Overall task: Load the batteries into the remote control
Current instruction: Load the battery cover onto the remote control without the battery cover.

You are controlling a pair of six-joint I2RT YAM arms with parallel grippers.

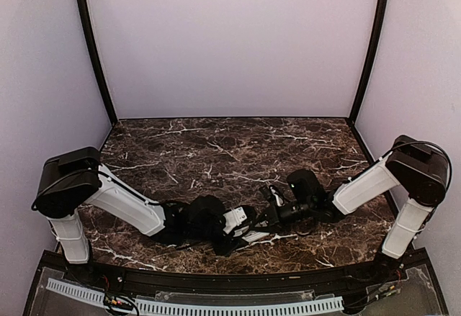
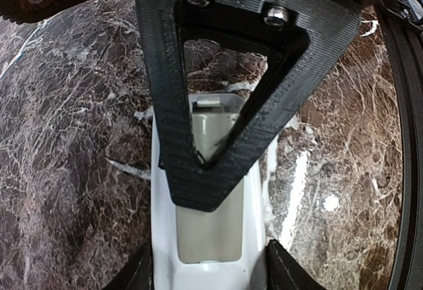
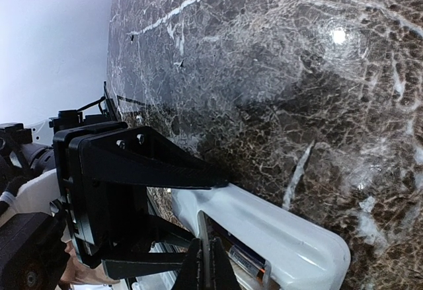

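Left gripper (image 2: 213,278) squeezes the white remote control (image 2: 165,237) by its sides, at the near middle of the table (image 1: 216,143), while the right gripper (image 3: 205,267) pinches its thin battery cover at the open slot (image 2: 208,234), where one battery (image 3: 246,262) seems to sit, so more may be left.

Remote control (image 3: 284,237) on dark marble table (image 1: 216,150)

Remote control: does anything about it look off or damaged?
Nothing damaged. The remote control is back up with its compartment open, gripped by the left gripper; a battery lies in it beside the right gripper. Whether it sits flat is unclear.
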